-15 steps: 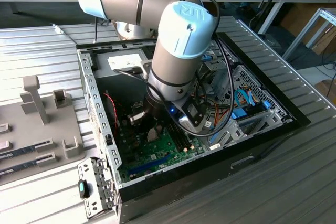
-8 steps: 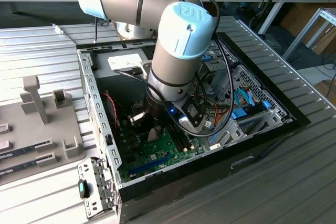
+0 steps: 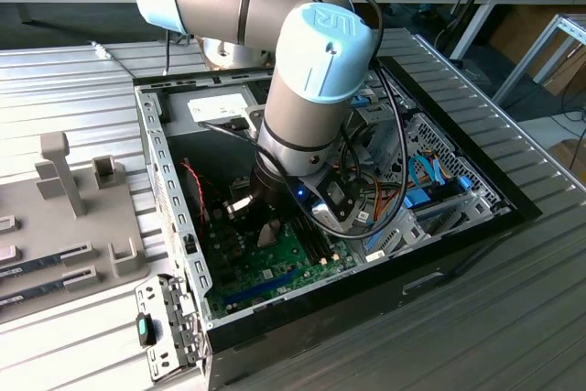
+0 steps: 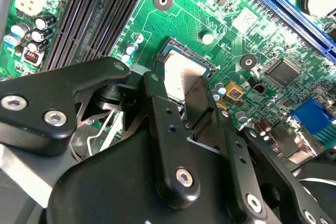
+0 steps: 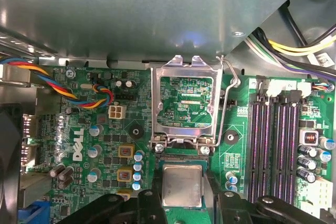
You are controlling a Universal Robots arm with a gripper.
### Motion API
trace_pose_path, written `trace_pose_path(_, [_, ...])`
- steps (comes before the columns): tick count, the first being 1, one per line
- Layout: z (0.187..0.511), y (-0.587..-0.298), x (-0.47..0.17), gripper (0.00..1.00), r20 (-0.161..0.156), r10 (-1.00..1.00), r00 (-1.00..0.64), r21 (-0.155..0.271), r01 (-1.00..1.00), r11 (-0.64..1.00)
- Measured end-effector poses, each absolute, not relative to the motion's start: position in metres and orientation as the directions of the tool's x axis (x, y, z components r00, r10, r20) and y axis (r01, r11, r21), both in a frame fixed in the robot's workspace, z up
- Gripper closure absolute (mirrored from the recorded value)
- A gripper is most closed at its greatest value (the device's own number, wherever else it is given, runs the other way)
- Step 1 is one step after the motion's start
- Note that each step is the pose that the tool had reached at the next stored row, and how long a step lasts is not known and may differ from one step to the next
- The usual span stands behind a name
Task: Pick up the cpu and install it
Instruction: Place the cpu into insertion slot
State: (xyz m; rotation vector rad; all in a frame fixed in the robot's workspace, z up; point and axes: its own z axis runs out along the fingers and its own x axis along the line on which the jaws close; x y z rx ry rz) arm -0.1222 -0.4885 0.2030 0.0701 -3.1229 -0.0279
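The cpu [image 5: 182,184] is a small square chip with a plain silver top, lying within the dark socket frame [image 5: 181,158] on the green motherboard [image 5: 105,145]. My gripper [image 5: 182,203] is low inside the open computer case [image 3: 169,199], its black fingers [image 4: 164,114] flanking the chip on two sides. In the second wrist view the cpu [image 4: 178,72] sits at the fingertips of the gripper [image 4: 181,85], partly covered by one dark pad. In the exterior view the gripper [image 3: 265,231] hangs just above the board. Whether the chip is fully seated I cannot tell.
The socket's metal load plate [image 5: 182,100] stands flipped open beside the cpu, its wire lever [image 5: 231,93] raised. Black memory slots [image 5: 273,145] run along one side and coloured fan wires [image 5: 89,93] along the other. A grey fixture tray [image 3: 64,217] lies at the exterior view's left.
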Motion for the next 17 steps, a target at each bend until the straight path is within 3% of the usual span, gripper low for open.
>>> trace_pose_path(17, [0.2047,-0.4901,-0.1224,0.59,0.017,-0.006,-1.0,0.028,-0.005,1.0])
